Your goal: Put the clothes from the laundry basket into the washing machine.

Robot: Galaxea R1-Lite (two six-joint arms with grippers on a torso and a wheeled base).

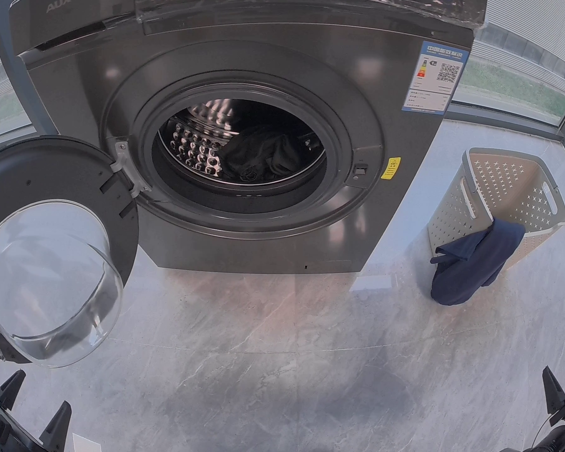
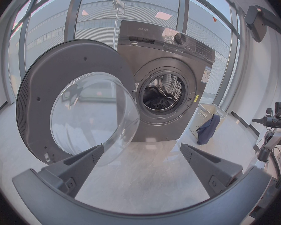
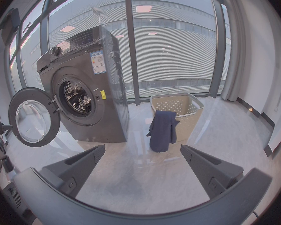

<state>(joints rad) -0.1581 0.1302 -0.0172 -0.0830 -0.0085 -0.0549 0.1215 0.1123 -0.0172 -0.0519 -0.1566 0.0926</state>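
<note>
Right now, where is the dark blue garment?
The dark blue garment hangs over the rim of the laundry basket, right of the washing machine, in the head view.

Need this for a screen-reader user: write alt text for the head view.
A washing machine stands with its door swung open and dark clothes in the drum. To its right, a navy garment hangs over the rim of the laundry basket.

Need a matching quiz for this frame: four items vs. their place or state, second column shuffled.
1 washer door
2 navy garment
3 dark clothes
4 left hand

A inside the drum
B fingers apart, holding nothing
C swung open
D draped over the laundry basket rim

Pairs: 1-C, 2-D, 3-A, 4-B
</note>
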